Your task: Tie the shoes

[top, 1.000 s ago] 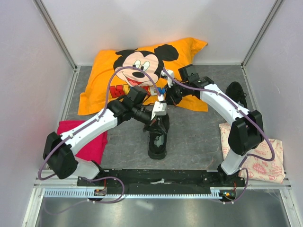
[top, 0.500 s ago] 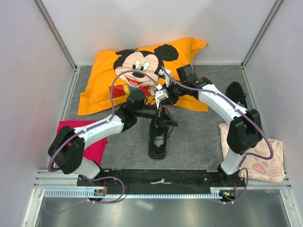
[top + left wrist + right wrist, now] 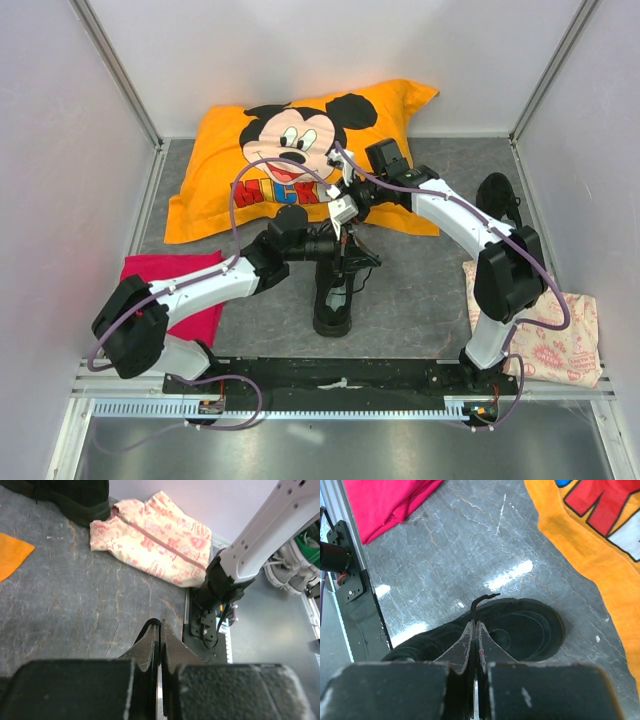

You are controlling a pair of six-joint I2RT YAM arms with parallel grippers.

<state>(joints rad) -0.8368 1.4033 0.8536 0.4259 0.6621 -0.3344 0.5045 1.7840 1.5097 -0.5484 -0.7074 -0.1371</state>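
Note:
One black shoe (image 3: pixel 333 298) lies mid-table with its heel toward the arms; the right wrist view shows it from above (image 3: pixel 525 627). My left gripper (image 3: pixel 356 258) hovers over its laced part, shut on a thin black lace (image 3: pixel 151 623) that loops over the fingertips (image 3: pixel 160 626). My right gripper (image 3: pixel 342 212) is just behind the shoe near the pillow. It is shut on the other lace, whose end (image 3: pixel 483 600) sticks out past its tips (image 3: pixel 476 626). A second black shoe (image 3: pixel 497 195) stands at the right rear, also seen in the left wrist view (image 3: pixel 75 497).
An orange Mickey Mouse pillow (image 3: pixel 300 150) lies across the back. A magenta cloth (image 3: pixel 175 290) sits by the left arm, and a pale pink patterned cloth (image 3: pixel 545 320) lies at the right front. Grey walls close in on three sides.
My left arm has swung right, carrying its gripper across the shoe with the lace. My right gripper has shifted slightly left with its lace.

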